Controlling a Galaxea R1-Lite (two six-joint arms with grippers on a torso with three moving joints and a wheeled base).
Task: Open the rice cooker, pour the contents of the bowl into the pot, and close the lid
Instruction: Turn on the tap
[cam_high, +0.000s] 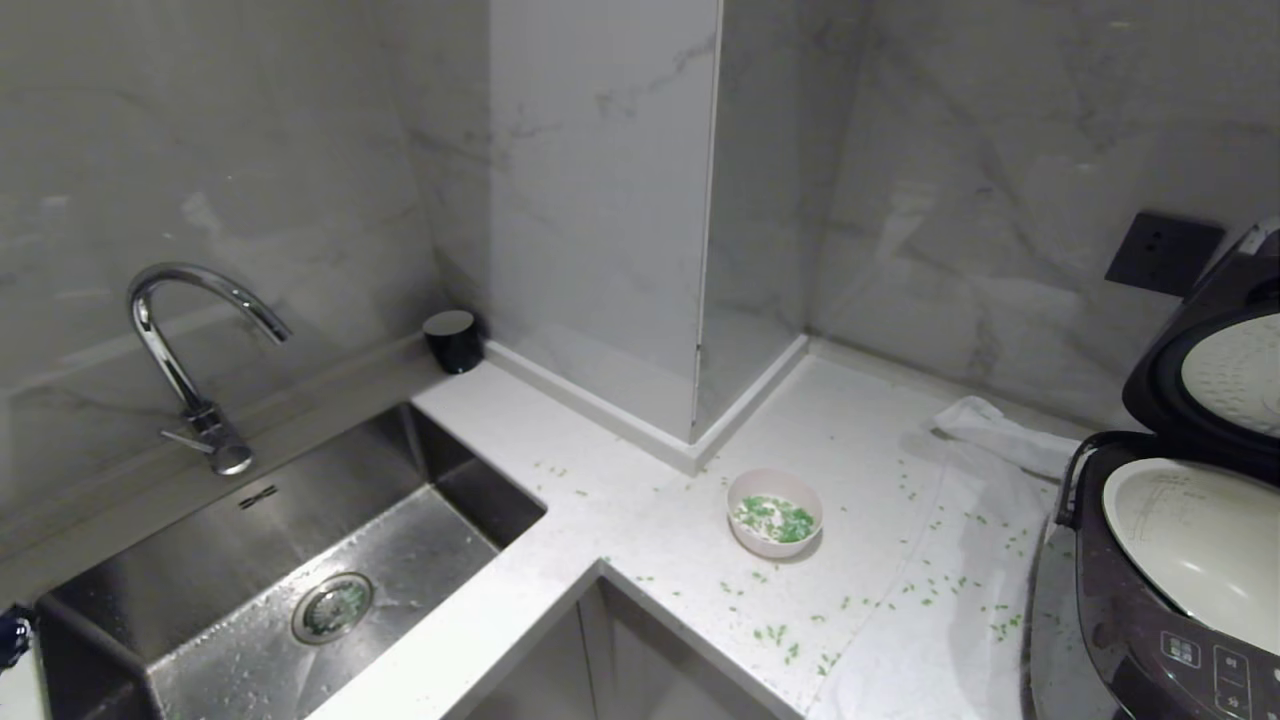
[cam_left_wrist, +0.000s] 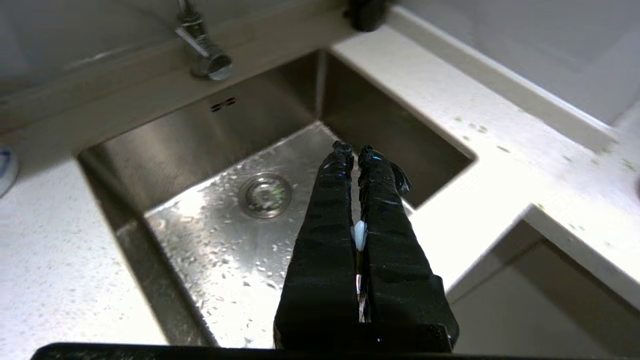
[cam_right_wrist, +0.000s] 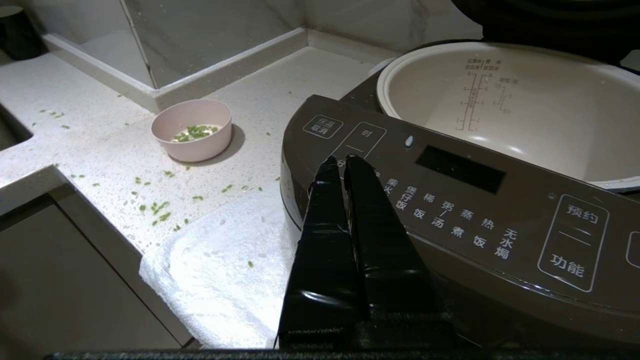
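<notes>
Marble-look walls wrap around a white speckled counter (cam_high: 640, 500) with a steel sink (cam_high: 300, 570) and a chrome tap (cam_high: 185, 340) set into it. Over at the edge sits the rice cooker (cam_high: 1150, 620), big, dark brown-grey and rounded, with white-labelled buttons and a small dark display on the front panel. Its lid (cam_high: 1215, 370) is already flipped up, showing a pale dimpled round plate underneath, and the cream-white pot (cam_right_wrist: 505, 105) inside looks bare as far as I can see, just faint level marks on the wall.

Right gripper (cam_right_wrist: 339, 160) hangs just in front of the cooker's panel, jaws pressed together with nothing between them. The bowl (cam_right_wrist: 192, 129), small, pink outside and white inside, sits well off to one side of those jaws, holding a thin scatter of green bits (cam_right_wrist: 196, 132). More green bits are strewn over the counter and the white towel (cam_right_wrist: 225, 260) below the jaws.

Left gripper (cam_left_wrist: 354, 149) hovers above the sink, jaws closed on something small and white, drain (cam_left_wrist: 265, 195) beside them.
</notes>
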